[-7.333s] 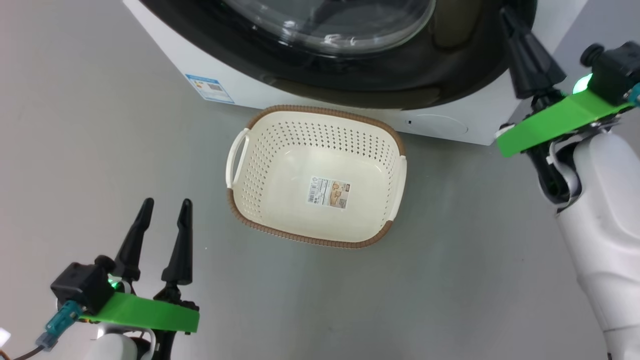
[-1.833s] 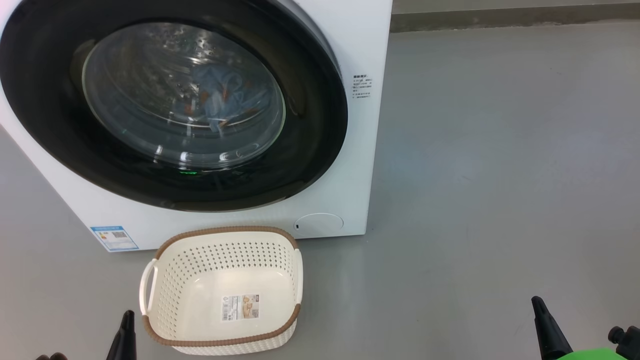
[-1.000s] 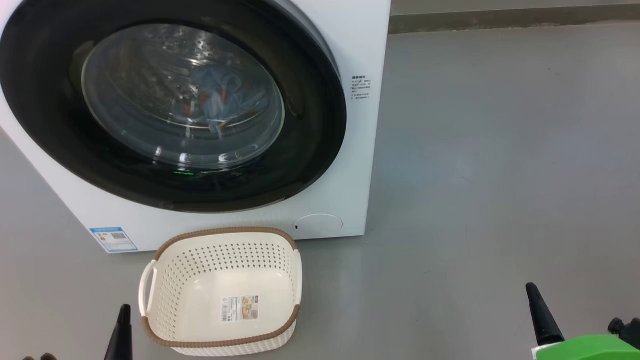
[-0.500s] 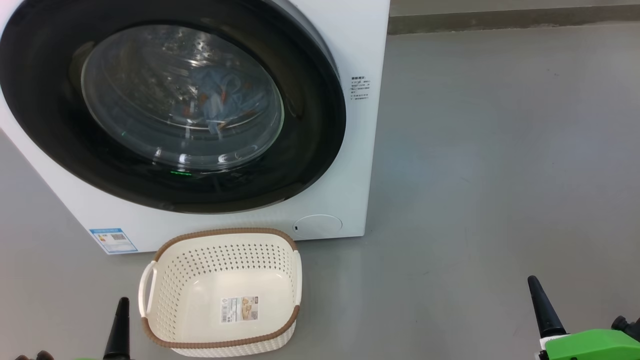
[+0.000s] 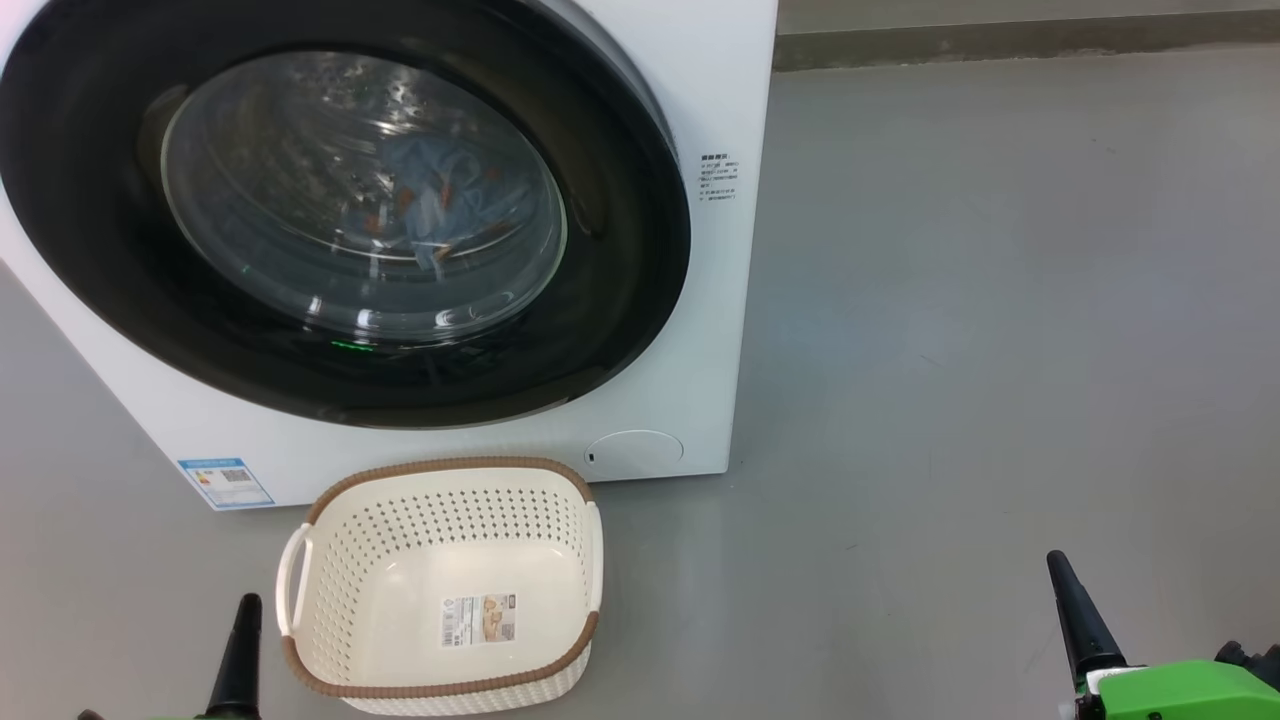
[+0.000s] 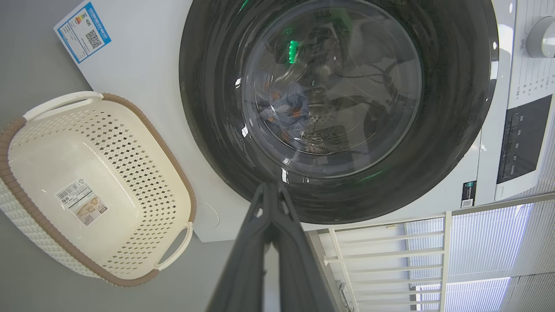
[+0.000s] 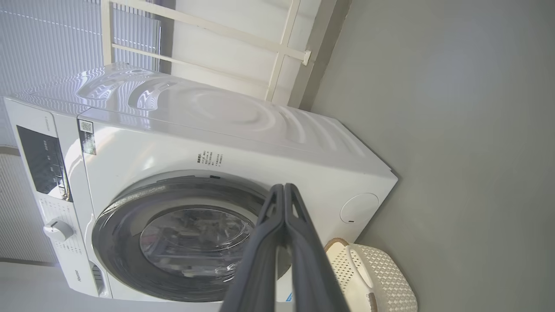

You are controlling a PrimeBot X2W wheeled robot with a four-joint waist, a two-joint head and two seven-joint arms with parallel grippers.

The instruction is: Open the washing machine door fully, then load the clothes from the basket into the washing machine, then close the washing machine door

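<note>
The washing machine (image 5: 720, 100) stands white at the upper left, and the washing machine door (image 5: 620, 250) lies shut against it. Behind the glass, light blue clothes (image 5: 430, 205) with orange marks rest in the drum. The basket (image 5: 440, 465) sits on the floor before the machine, with just a label on its bottom. My left gripper (image 5: 247, 603) is shut at the basket's left, well short of the door. My right gripper (image 5: 1055, 560) is shut over bare floor far to the right. The wrist views show the left gripper (image 6: 269, 186) and right gripper (image 7: 284, 187) with fingers pressed together, holding nothing.
Grey floor spreads wide to the machine's right, up to a dark skirting at the back. A blue energy label (image 5: 222, 480) and a round cap (image 5: 633, 450) mark the machine's lower front. A white railing (image 6: 381, 242) stands beside the machine.
Over the last second the right gripper has drifted slightly; the rest holds still. Since the earliest frame the camera has pulled back, the right gripper has left the door's rim and the left fingers have come together.
</note>
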